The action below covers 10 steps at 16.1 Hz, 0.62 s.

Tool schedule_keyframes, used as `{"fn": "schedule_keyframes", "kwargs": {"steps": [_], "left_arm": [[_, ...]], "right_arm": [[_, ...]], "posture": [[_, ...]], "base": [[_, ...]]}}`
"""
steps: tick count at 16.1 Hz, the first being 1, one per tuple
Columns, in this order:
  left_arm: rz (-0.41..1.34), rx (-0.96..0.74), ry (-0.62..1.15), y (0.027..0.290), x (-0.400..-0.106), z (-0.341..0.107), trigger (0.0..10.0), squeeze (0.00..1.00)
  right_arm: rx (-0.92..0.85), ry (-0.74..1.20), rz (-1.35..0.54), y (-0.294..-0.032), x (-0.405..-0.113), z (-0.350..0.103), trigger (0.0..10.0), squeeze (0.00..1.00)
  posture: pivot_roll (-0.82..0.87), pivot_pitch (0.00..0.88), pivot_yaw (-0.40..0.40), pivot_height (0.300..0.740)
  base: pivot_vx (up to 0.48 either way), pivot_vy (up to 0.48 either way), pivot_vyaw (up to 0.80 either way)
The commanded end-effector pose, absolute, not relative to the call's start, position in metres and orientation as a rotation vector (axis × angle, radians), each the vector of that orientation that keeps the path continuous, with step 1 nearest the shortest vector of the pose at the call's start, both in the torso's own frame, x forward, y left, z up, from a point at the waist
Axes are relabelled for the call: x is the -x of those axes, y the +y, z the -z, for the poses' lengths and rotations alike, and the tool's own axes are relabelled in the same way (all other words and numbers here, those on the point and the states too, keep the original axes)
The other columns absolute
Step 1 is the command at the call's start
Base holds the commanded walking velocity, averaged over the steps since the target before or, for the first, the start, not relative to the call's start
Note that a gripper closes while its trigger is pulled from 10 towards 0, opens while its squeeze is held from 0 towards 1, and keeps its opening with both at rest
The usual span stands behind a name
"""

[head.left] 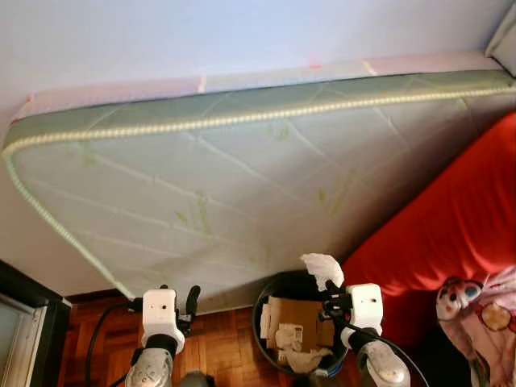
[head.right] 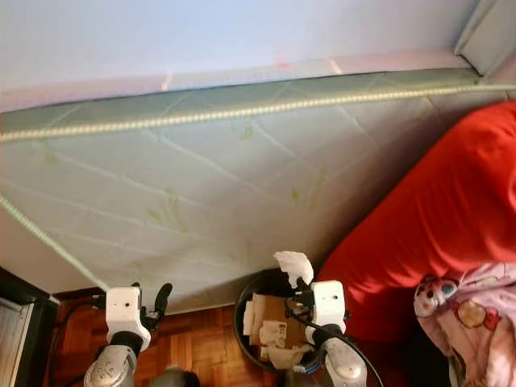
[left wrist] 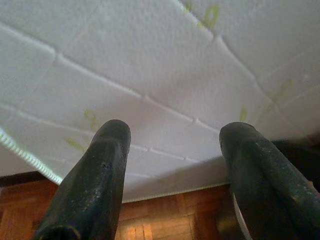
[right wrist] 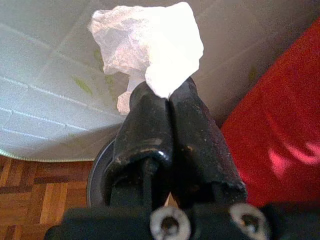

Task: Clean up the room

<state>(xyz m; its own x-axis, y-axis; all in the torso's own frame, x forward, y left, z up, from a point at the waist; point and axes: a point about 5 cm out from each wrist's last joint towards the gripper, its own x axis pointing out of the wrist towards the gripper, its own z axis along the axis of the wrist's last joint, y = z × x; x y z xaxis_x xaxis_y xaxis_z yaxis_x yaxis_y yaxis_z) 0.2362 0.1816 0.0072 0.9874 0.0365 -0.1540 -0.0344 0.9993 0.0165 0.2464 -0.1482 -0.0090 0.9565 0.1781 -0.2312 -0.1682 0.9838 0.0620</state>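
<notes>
My right gripper [head.left: 330,289] is shut on a crumpled white tissue [head.left: 322,269], holding it just above the far rim of a round black trash bin [head.left: 262,330] on the floor. The bin holds cardboard [head.left: 300,316] and crumpled paper scraps. In the right wrist view the tissue [right wrist: 152,47] sticks out past the closed fingertips [right wrist: 167,102], and the bin's rim [right wrist: 96,172] lies below. My left gripper [head.left: 179,300] stands open to the left of the bin over the wooden floor, its two fingers [left wrist: 95,175] wide apart with nothing between them.
A pale green quilted mattress [head.left: 242,185] leans against the wall right behind the bin. A red cushion or sofa [head.left: 451,234] stands to the right, with a pink cartoon-print cloth [head.left: 484,310] on it. A dark cabinet edge [head.left: 28,314] is at the far left. Parquet floor [head.left: 218,339] lies between.
</notes>
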Motion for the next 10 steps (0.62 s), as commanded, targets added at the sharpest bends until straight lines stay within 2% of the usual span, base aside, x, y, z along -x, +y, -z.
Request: {"fn": "schedule_keyframes", "kwargs": {"steps": [1, 10], "left_arm": [[-0.047, -0.011, 0.174, 0.1818, -0.231, -0.0034, 10.0, 0.0], [-0.049, -0.009, 0.176, 0.1826, -0.2318, -0.0035, 10.0, 0.0]], "right_arm": [[-0.04, 0.263, -0.181, -0.1487, -0.2424, 0.0141, 10.0, 0.0], [-0.022, 0.335, -0.212, -0.1424, -0.2433, 0.0225, 10.0, 0.0]], "posture": [[0.01, 0.196, -0.026, 0.665], [0.02, 0.196, -0.025, 0.665]], "base": [[0.0, 0.0, 0.0], [0.0, 0.0, 0.0]]}}
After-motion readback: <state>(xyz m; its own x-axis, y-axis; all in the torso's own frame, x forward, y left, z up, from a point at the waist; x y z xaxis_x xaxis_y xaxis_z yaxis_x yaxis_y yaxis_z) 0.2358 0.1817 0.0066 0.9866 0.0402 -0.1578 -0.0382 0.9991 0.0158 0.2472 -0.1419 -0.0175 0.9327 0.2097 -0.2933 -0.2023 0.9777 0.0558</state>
